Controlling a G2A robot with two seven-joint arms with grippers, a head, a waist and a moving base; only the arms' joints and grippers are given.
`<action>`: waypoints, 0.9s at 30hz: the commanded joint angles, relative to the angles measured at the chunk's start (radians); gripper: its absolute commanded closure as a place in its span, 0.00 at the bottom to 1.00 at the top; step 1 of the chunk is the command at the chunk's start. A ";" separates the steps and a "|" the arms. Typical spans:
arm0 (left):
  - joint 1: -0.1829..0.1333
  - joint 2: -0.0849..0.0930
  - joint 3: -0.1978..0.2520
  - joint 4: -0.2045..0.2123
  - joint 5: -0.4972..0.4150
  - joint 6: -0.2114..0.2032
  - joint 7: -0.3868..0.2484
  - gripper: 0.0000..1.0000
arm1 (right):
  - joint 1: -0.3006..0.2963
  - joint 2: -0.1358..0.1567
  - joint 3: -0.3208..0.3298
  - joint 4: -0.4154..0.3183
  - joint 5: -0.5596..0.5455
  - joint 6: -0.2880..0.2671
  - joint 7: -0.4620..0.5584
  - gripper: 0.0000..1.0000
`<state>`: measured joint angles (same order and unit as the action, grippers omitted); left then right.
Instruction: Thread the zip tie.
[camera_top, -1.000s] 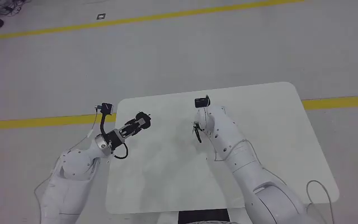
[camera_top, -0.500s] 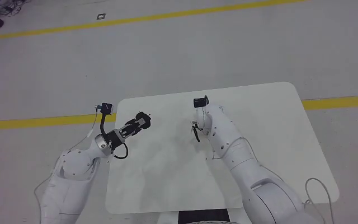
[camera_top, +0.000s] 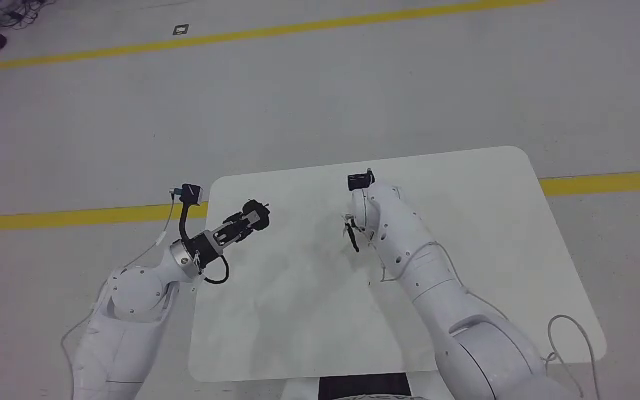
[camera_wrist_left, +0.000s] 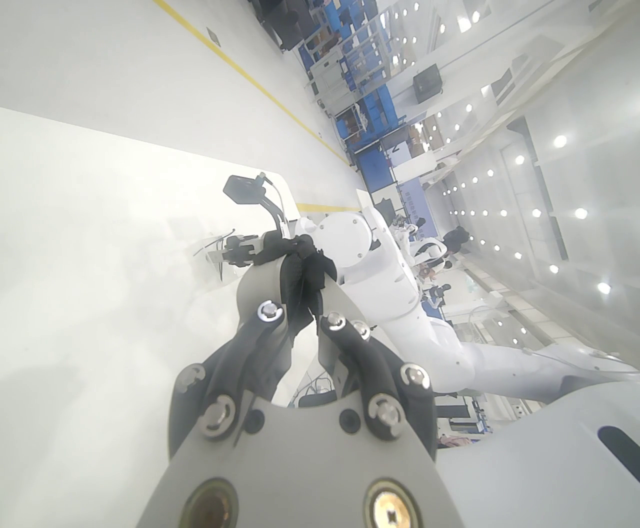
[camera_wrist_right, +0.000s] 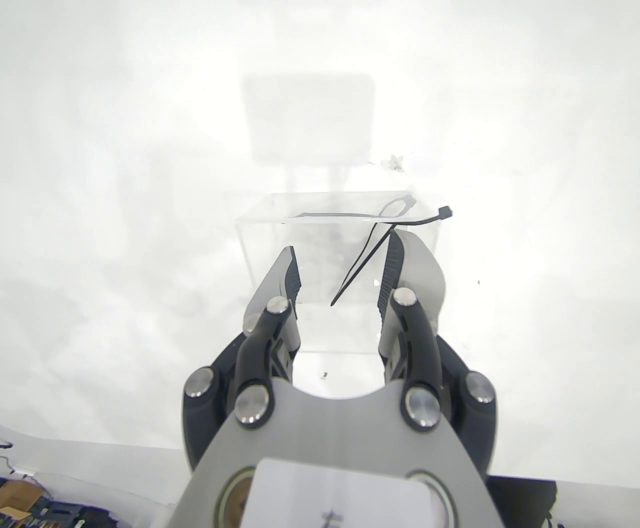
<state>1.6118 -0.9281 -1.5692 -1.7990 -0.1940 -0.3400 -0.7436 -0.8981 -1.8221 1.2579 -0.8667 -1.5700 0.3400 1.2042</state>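
A black zip tie (camera_wrist_right: 369, 250) lies unthreaded on top of a clear plastic box (camera_wrist_right: 320, 325), its head (camera_wrist_right: 445, 212) past the box's edge and its tail pointing back toward the wrist. My right gripper (camera_wrist_right: 342, 242) hangs open straight over the box, the strap passing close by one fingertip (camera_wrist_right: 394, 245). From above, that gripper (camera_top: 351, 236) points down near the table's middle. My left gripper (camera_top: 259, 211) is held above the table's left part, aimed toward the right arm. Its fingers (camera_wrist_left: 260, 285) are closed on a bunched black thing at their tips. The left wrist view also shows the right gripper (camera_wrist_left: 222, 255) and the zip tie (camera_wrist_left: 215, 244) farther off.
The white table (camera_top: 480, 230) has rounded corners and bare surface to the right and front of the arms. A small white scrap (camera_wrist_right: 394, 162) lies just beyond the box. Grey floor with yellow lines surrounds the table.
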 joint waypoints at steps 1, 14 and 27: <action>0.000 0.000 0.000 0.000 0.000 0.000 0.000 1.00 | 0.004 0.000 -0.004 0.006 0.000 0.000 0.000 0.63; 0.000 0.000 0.000 0.000 0.000 0.000 0.000 1.00 | 0.081 0.003 -0.071 0.090 0.000 0.000 0.085 0.60; 0.000 0.000 0.000 0.000 0.000 0.000 0.000 1.00 | 0.012 -0.019 0.017 0.027 0.000 0.000 -0.038 0.58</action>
<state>1.6118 -0.9281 -1.5692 -1.7990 -0.1940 -0.3400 -0.7436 -0.8739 -1.8392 1.2656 -0.8282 -1.5700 0.3400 1.1758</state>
